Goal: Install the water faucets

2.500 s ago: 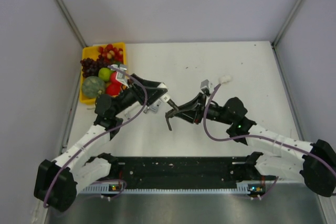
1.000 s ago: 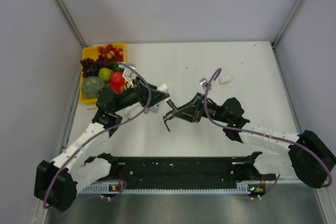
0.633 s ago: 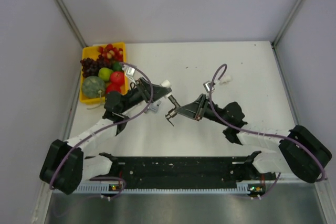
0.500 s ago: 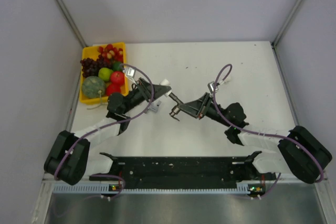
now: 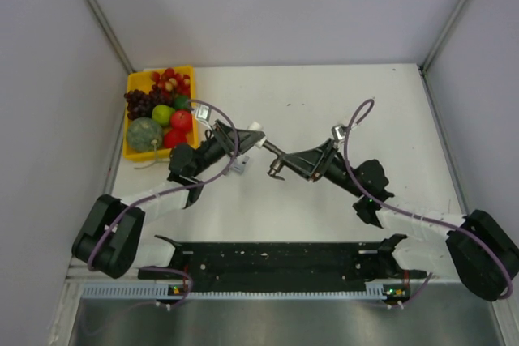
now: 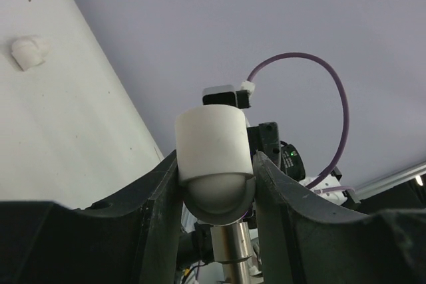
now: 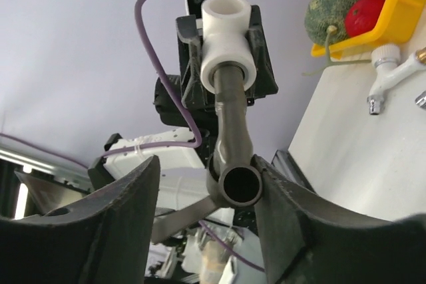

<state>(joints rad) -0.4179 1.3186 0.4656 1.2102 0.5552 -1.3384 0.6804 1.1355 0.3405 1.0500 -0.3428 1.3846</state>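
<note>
Above the table, left gripper tight around white fitting, right gripper open around dark grey faucet.

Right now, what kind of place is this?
Probably a robot test booth: a white table boxed in by plain grey walls, the left gripper holding a white fitting, the right gripper open around a dark grey faucet.

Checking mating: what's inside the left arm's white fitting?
The stem of the grey faucet sits in one end of the fitting; how deep is hidden by its wall. The other end looks empty.
</note>
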